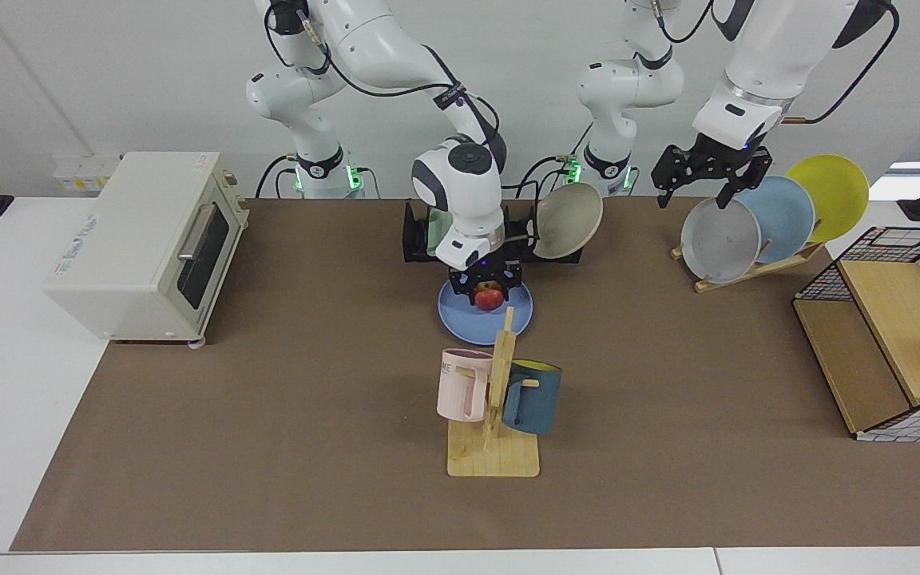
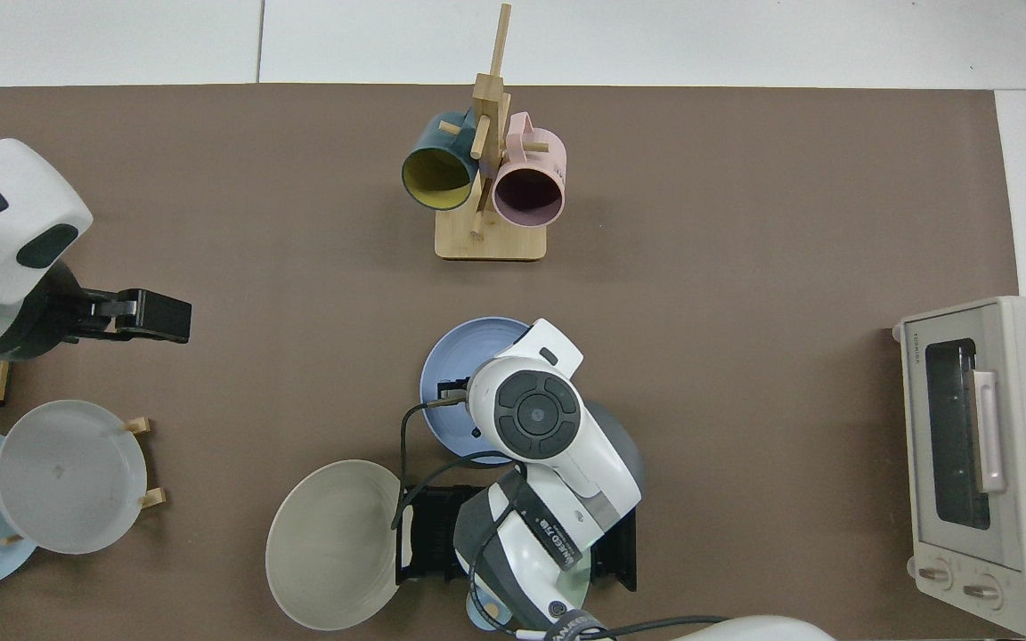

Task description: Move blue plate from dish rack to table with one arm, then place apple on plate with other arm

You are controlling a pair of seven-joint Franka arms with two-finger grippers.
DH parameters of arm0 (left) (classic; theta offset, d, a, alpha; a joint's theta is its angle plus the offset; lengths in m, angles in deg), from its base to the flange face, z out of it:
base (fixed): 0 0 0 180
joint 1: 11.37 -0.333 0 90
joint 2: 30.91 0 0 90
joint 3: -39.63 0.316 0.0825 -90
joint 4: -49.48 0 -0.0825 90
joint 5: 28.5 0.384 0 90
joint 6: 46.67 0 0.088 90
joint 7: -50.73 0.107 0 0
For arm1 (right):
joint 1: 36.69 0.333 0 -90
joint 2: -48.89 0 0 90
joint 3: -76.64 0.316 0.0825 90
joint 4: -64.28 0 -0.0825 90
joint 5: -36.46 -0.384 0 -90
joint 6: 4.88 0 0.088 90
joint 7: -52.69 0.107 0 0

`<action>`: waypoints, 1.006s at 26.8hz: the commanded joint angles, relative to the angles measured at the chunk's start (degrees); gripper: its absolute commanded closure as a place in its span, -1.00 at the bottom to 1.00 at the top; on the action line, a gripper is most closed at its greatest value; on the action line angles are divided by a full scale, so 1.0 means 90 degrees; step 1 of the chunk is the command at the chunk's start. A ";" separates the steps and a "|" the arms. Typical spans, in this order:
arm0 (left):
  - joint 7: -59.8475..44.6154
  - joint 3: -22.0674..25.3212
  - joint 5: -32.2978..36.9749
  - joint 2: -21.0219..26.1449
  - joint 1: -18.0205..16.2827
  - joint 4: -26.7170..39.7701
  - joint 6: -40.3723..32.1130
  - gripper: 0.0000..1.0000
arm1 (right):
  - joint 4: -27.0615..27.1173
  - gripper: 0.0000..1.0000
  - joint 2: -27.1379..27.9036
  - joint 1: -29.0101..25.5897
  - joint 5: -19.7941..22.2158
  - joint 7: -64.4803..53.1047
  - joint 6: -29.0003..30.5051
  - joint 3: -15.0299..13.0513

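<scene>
The blue plate (image 1: 466, 319) lies flat on the table's brown mat (image 1: 268, 447), just in front of the black dish rack (image 1: 416, 239). My right gripper (image 1: 489, 292) points down over the plate, shut on the red and yellow apple (image 1: 489, 298), which is low over the plate's back half. In the top view the right arm's wrist hides the apple; the blue plate (image 2: 452, 356) and the dish rack (image 2: 428, 534) show beside it. My left gripper (image 1: 691, 198) hangs open and waits high over the bare mat beside the wooden plate rack, also seen as the left gripper (image 2: 157, 316) from the top.
A beige plate (image 1: 568, 220) leans in the black rack. A mug stand (image 1: 493, 415) with pink and dark blue mugs stands just in front of the blue plate. The toaster oven (image 1: 148, 239), wooden plate rack (image 1: 747, 239) and wire basket (image 1: 899, 335) line the sides.
</scene>
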 commanded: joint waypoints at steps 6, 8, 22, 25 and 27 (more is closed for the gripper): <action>-0.0002 -0.0004 0.0113 0.0045 -0.0016 -0.0150 -0.0172 -1.00 | 0.0200 -1.00 -0.0135 -0.0074 0.0108 0.0357 -0.0212 -0.0049; -0.0002 -0.0004 0.0113 0.0045 -0.0007 -0.0150 -0.0172 -1.00 | 0.0318 -1.00 -0.0242 -0.0171 0.0108 0.0337 -0.0446 -0.0059; -0.0012 0.0006 0.0113 0.0045 -0.0006 -0.0150 -0.0172 -1.00 | 0.0825 -1.00 -0.1336 -0.1714 0.0098 -0.1409 -0.2262 -0.0049; -0.0012 0.0005 0.0113 0.0045 0.0003 -0.0150 -0.0172 -1.00 | 0.1011 -1.00 -0.1424 -0.2007 0.0117 -0.1937 -0.2731 -0.0059; -0.0002 -0.0004 0.0113 0.0045 0.0003 -0.0150 -0.0172 -1.00 | 0.1012 -1.00 -0.1561 -0.2192 0.0108 -0.2269 -0.2888 -0.0069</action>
